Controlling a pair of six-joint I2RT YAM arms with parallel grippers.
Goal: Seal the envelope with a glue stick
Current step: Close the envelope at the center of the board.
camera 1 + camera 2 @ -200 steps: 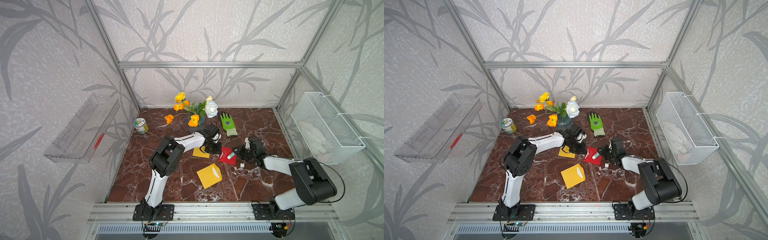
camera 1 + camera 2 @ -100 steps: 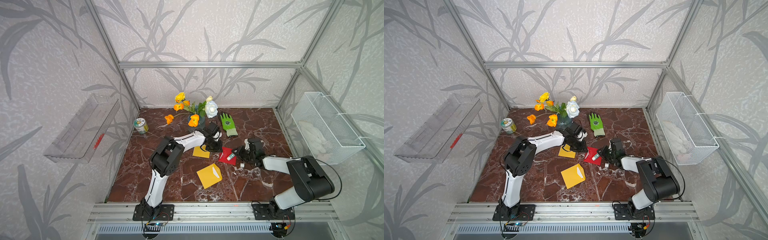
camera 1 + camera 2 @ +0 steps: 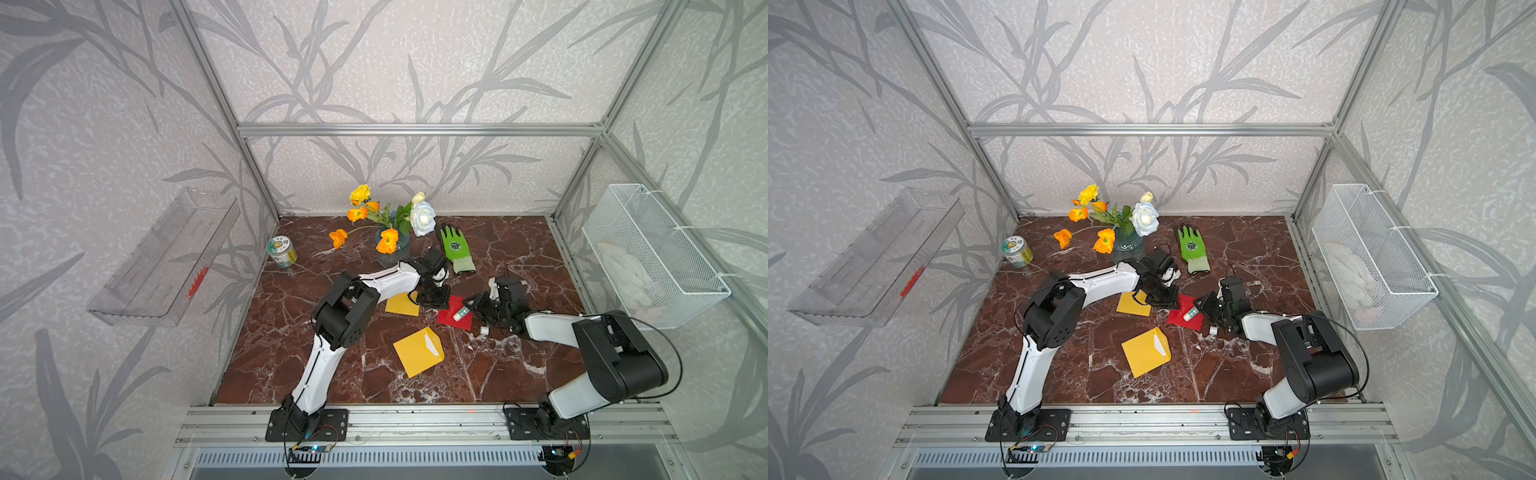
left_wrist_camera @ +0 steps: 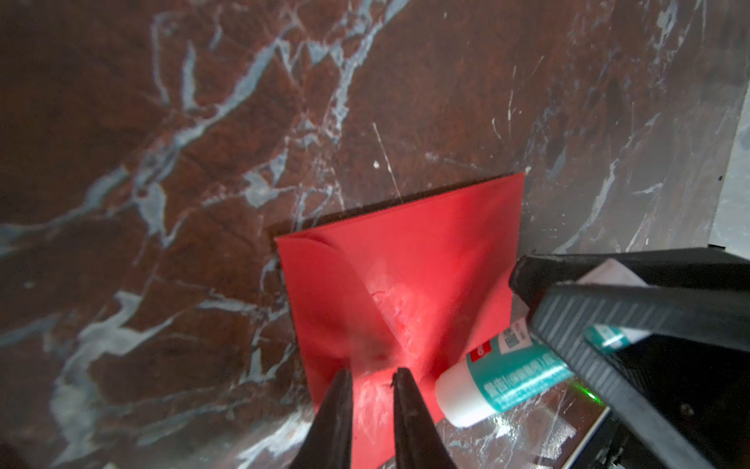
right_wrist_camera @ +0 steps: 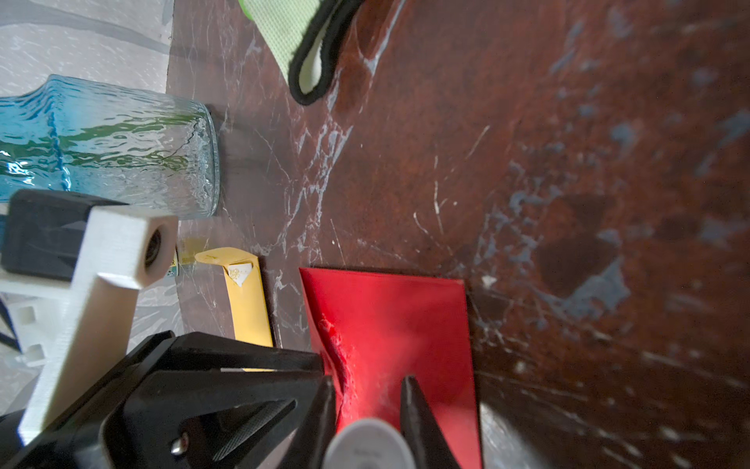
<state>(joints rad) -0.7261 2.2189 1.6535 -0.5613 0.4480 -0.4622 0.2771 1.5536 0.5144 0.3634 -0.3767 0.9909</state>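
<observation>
Two fingers of my right gripper (image 5: 368, 381) clamp the small white glue stick with the teal label (image 4: 503, 379) round its body. It is tilted so its white end meets the flat red paper envelope (image 4: 426, 251) lying a little right of mid-table, a slant I judge suits rubbing along the flap. My left gripper (image 4: 369, 375) is at the envelope's far-left corner, fingers a narrow gap apart and empty, tips on the red paper, probably to pin it. One yellow paper envelope (image 3: 403, 304) lies just left and a second yellow envelope (image 3: 417, 351) nearer, both on the dark red marble tabletop (image 3: 291, 332).
</observation>
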